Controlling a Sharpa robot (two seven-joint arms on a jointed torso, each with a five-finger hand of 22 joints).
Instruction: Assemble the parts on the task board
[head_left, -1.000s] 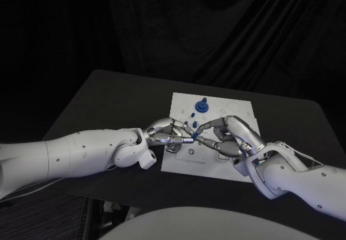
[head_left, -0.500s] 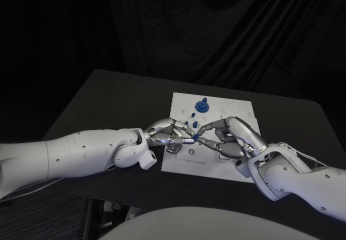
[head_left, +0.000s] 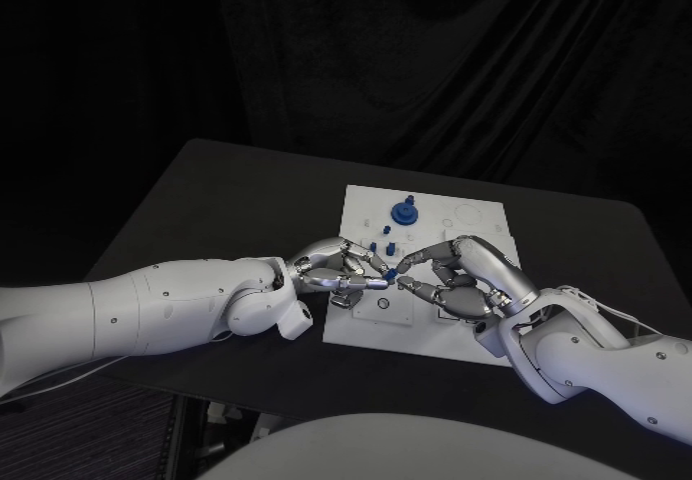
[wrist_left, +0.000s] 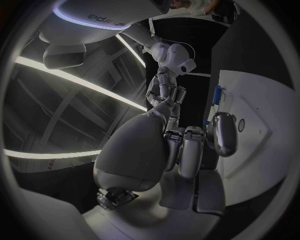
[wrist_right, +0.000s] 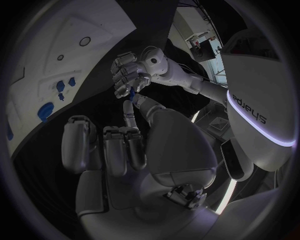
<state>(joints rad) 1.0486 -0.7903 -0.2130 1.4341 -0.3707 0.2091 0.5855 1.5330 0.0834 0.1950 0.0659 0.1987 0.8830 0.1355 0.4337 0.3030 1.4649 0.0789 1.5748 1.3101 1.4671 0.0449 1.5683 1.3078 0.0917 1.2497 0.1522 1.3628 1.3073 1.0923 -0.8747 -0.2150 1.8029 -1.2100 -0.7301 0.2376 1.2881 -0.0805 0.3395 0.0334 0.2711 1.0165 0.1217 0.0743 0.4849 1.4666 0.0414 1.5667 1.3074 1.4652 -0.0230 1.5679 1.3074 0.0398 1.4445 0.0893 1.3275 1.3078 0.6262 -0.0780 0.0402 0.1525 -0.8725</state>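
Hands meet fingertip to fingertip over the middle of the task board (head_left: 476, 345), with a small blue part (head_left: 391, 272) caught right between them. The left hand (head_left: 335, 271) has its fingers curled in around the part, and the right hand (head_left: 453, 277) pinches it from the other side, honestly can't tell which one carries it. A bigger blue piece (head_left: 405, 212) stands near the board's far edge.

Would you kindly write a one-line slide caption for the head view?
Both robot hands, left and right, meet over the white task board, fingertips on a small blue part.
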